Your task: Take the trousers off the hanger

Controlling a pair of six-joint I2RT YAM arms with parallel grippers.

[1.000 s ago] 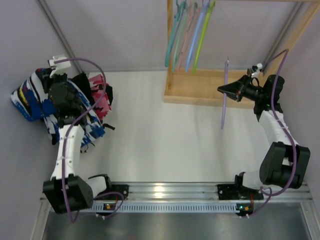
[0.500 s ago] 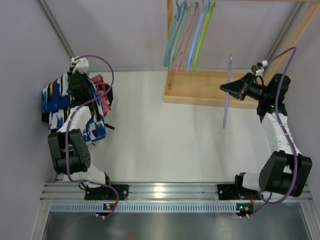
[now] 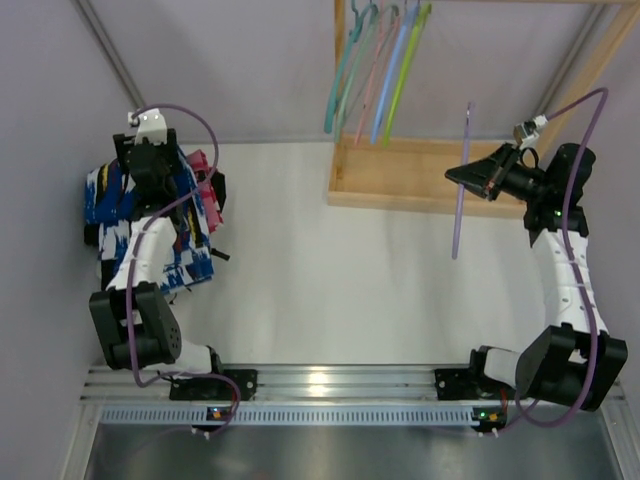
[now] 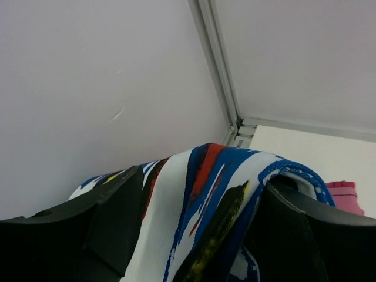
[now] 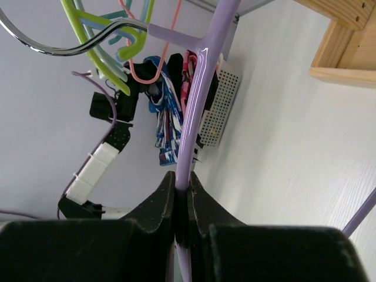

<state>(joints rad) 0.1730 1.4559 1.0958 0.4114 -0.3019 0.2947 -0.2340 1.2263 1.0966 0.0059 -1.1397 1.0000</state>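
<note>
The blue-and-white patterned trousers (image 3: 122, 203) lie heaped at the table's far left by the wall, off any hanger. Pink-red trousers (image 3: 203, 172) and a bit of black cloth poke out on their right. My left gripper (image 3: 152, 168) hovers over this heap. In the left wrist view its jaws stand wide apart, open (image 4: 197, 226), with a fold of the patterned trousers (image 4: 200, 194) rising loosely between them. My right gripper (image 3: 463, 178) is shut on the stem of a bare purple hanger (image 3: 460, 195), held upright (image 5: 197, 117) in front of the wooden rack.
A wooden rack (image 3: 400, 178) stands at the back right, with several coloured empty hangers (image 3: 380, 70) on its rail. Grey walls close in on the left and the back. A white perforated panel (image 5: 220, 108) shows near the heap in the right wrist view.
My left gripper lowered the patterned trousers and carried them to the right, then opened and let go of them. The right arm lifted the purple hanger a little up and to the right.
</note>
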